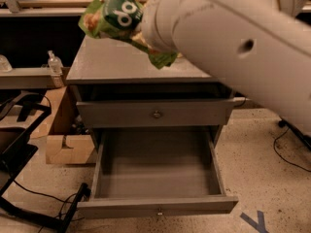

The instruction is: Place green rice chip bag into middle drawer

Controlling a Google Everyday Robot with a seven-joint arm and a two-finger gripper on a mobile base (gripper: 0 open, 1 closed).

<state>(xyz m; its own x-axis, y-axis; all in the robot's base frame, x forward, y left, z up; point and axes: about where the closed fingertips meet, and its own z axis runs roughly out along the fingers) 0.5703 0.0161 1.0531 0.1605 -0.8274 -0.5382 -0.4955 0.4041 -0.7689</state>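
My gripper (144, 32), high above the flat grey cabinet top (112, 64), is clamped on the glossy bright-green rice chip bag (114, 13), which hangs in the air. My white arm (233, 47) fills the upper right. Below, the wide grey metal middle drawer (194, 205) stands pulled out.

Bearing, on speckled floor (252, 149), a grey cabinet (194, 113), with a cardboard box (68, 149) sitting just beside it at the left, black cables (34, 194) trailing in front of the box and a blue tape mark (255, 221) lying at the lower right. Holding the middle drawer (121, 208) pulled out above that floor. Hovering over the flat cabinet top (112, 62): the gripper (141, 33), gripping the green rice chip bag (114, 13) in the air.
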